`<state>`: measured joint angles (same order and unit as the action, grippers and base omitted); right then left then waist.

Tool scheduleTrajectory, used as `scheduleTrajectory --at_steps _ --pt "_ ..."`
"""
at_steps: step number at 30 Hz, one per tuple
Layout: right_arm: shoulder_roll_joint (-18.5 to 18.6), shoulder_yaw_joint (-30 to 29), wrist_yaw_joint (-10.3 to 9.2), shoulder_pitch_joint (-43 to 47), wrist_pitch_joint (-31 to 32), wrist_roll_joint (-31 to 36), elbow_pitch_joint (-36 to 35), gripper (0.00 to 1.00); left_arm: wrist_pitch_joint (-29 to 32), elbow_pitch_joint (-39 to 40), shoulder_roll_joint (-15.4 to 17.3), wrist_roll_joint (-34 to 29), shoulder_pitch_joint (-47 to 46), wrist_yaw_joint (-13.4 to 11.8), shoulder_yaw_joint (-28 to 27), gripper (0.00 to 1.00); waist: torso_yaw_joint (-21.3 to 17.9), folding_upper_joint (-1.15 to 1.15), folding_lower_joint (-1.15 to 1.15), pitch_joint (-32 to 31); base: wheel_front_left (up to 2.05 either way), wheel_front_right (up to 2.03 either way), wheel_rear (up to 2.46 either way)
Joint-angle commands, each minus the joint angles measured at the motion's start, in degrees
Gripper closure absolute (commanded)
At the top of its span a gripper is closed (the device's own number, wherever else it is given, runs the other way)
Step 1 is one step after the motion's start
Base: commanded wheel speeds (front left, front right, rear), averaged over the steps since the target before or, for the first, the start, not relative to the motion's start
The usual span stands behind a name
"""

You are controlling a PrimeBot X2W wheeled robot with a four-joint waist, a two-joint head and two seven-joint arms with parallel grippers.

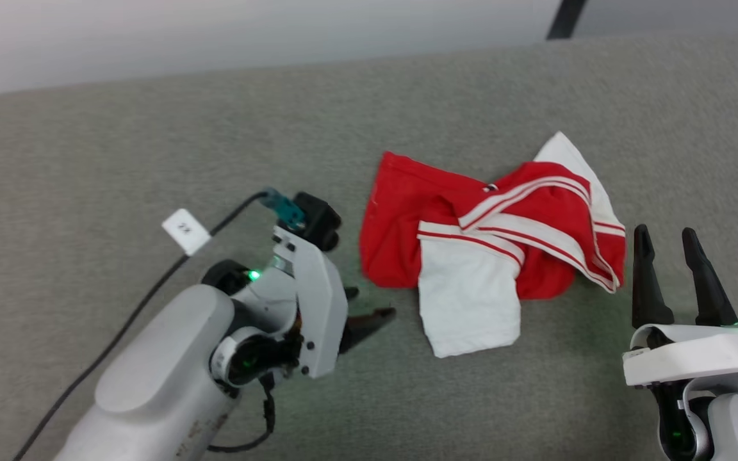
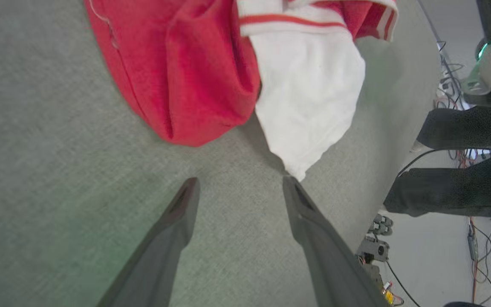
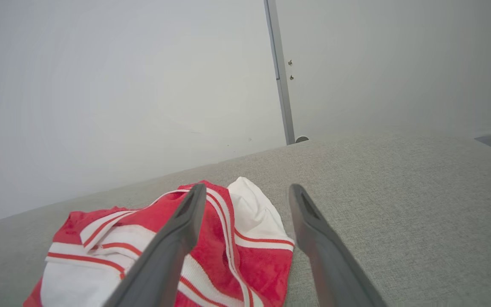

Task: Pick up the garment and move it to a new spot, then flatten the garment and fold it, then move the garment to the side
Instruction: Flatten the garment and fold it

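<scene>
The garment [image 1: 401, 211] lay crumpled between both grippers. The left gripper [image 1: 368, 306] gaped empty beside its white corner, and the right gripper [image 1: 665, 235] gaped empty beside its striped edge.

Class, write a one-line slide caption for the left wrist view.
Left hand, open, points at the crumpled garment lying on a grey fabric surface.

Item: one small white tag [image 1: 184, 231], fixed on the thin black cable [image 1: 151, 293], lying over the grey cushion [image 1: 87, 160]. Marked with two small dark characters, set at a slant, too blurred to read with certainty. Nothing else legible: no brand, number or sign.
</scene>
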<state>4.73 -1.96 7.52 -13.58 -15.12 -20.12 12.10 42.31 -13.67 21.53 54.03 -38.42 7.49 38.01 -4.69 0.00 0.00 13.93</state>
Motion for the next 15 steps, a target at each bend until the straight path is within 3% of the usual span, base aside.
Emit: scheduleTrajectory --at_steps 1,15 --pt "-0.5 0.1 -0.06 -0.9 0.0 -0.4 -0.1 0.0 1.3 0.1 0.2 0.2 -0.2 0.0 0.8 0.0 -3.1 0.0 0.0 3.1 0.0 0.0 0.0" --pt "-1.5 0.8 -0.06 -2.9 0.0 -1.1 0.5 0.0 2.4 -4.0 -3.9 4.2 -3.0 -0.4 0.8 0.0 -6.9 0.0 0.0 6.8 0.0 0.0 0.0"
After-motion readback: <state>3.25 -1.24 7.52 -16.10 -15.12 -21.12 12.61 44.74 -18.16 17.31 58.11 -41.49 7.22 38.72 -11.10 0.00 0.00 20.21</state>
